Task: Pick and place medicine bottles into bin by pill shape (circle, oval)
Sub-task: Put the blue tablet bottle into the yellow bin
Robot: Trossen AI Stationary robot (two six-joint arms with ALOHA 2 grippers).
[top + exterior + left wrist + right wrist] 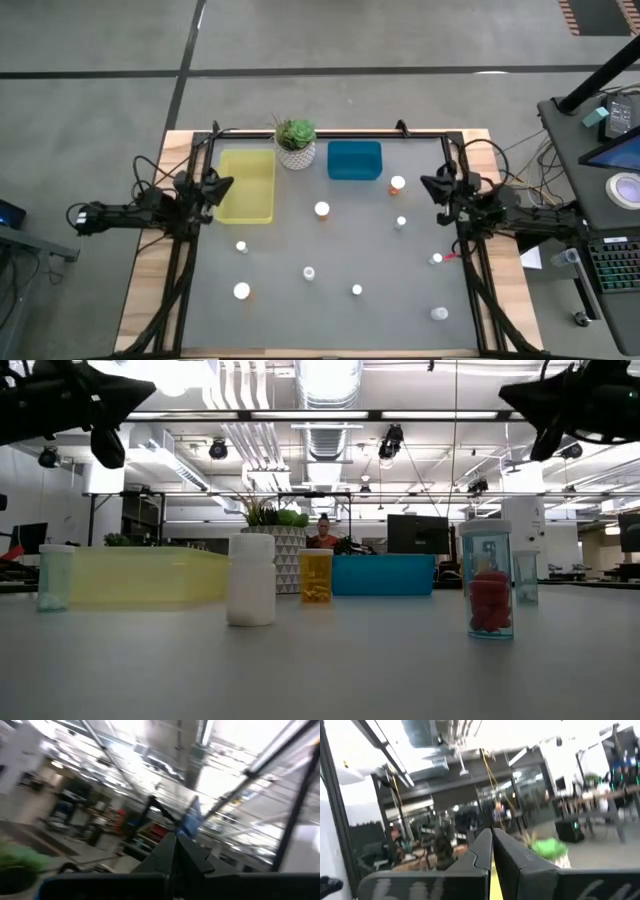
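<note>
Both arms are moving at the table's sides, lifted clear of the grey mat. The left gripper moves by the left rail next to the yellow bin, its fingers pressed together and holding nothing. The right gripper moves at the right rail, fingers likewise pressed together and empty.

The medicine bottles stand scattered and well apart across the mat, all upright. One stands just beside the blue bin, another is close to the right rail, and one sits near the front right corner. The stretch between the two bins holds only a potted plant at the back edge.

The table has a pale wood border around the mat. Beyond it lies a grey floor, and a desk with a keyboard stands off to the right. From table height, a person shows far back in the room.
</note>
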